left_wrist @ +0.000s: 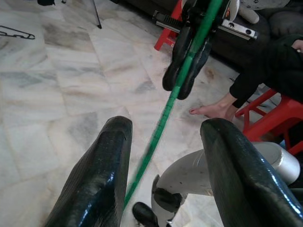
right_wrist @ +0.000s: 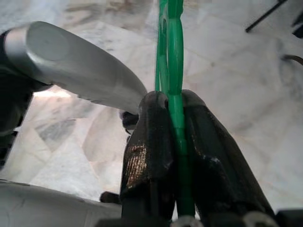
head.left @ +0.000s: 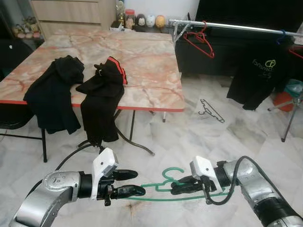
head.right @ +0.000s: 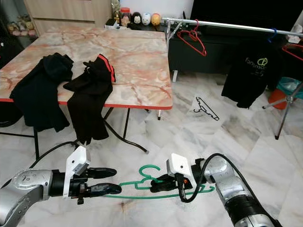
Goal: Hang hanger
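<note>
Marble floor [head.left: 156,137] under us, and a rail [head.left: 236,26] at the far wall with a red hanger [head.left: 201,40] and a black shirt [head.left: 255,78]; its green print is too small to read. Below the rail, our right gripper [head.left: 177,185] is clamped on the green hanger [head.left: 165,182]. Our left gripper [head.left: 135,183] gapes beside it. A table [head.left: 142,61] with dark clothes [head.left: 80,94] stands left of the rail.

A marble-patterned table [head.left: 142,56] with a red edge carries two dark garments: one black garment [head.left: 52,92] drapes over its near left edge, and a second black garment with red trim [head.left: 102,94] hangs over the edge beside it. On the pale marble floor [head.left: 180,142] lies a black hanger [head.left: 210,111].
</note>
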Motion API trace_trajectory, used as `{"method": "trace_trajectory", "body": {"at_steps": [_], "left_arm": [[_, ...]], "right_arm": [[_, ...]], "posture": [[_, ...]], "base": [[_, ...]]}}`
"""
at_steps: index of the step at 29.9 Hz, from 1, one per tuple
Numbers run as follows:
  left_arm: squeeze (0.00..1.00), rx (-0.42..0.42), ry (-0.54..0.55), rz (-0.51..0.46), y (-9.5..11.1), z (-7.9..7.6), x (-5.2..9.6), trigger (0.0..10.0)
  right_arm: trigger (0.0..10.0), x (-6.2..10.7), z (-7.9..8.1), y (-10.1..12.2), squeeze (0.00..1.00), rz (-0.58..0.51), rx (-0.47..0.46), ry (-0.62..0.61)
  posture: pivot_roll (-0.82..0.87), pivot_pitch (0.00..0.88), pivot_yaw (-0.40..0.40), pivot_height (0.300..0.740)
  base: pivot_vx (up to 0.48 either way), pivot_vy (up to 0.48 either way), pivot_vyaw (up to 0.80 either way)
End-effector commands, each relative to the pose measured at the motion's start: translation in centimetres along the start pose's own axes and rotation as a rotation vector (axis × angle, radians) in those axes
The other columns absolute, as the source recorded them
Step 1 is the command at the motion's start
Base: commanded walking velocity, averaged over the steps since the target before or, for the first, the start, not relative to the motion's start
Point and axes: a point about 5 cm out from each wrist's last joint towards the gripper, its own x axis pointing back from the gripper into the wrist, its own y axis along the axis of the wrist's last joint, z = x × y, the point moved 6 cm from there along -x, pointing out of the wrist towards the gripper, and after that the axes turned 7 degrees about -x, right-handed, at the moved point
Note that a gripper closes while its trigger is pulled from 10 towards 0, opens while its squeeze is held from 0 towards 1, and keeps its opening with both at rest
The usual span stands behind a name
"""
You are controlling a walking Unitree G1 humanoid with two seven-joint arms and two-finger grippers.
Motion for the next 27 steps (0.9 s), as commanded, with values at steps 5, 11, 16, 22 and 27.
{"method": "trace_trajectory", "body": {"at_steps": [5,11,16,22,27], "left_arm": [[0.0,-0.016,-0.014,0.011,0.7,0.3,-0.3,10.0],[0.0,-0.027,-0.025,0.028,1.0,0.1,-0.7,10.0],[0.0,-0.039,-0.049,0.053,1.0,-0.3,-1.1,10.0],[0.0,-0.04,-0.038,0.092,0.6,-0.3,-1.2,10.0],[0.0,-0.042,-0.004,0.122,0.2,0.0,-1.4,10.0]], "right_arm": [[10.0,0.1,1.0,0.9,0.0,0.003,0.044,0.072],[10.0,-0.2,1.2,1.3,0.0,-0.008,0.052,0.085],[10.0,-0.5,0.8,1.7,0.0,-0.016,0.066,0.064],[10.0,-0.6,0.7,2.4,0.0,-0.032,0.068,0.057],[10.0,-1.2,0.1,2.6,0.0,-0.028,0.069,0.025]], "posture": [[0.06,0.0,-0.086,0.736],[0.07,0.0,-0.083,0.736],[0.07,0.0,-0.082,0.736],[0.07,0.0,-0.079,0.736],[0.07,0.0,-0.077,0.736]], "base": [[0.0,0.0,0.0],[0.0,0.0,0.0],[0.0,0.0,0.0],[0.0,0.0,0.0],[0.0,0.0,0.0]]}}
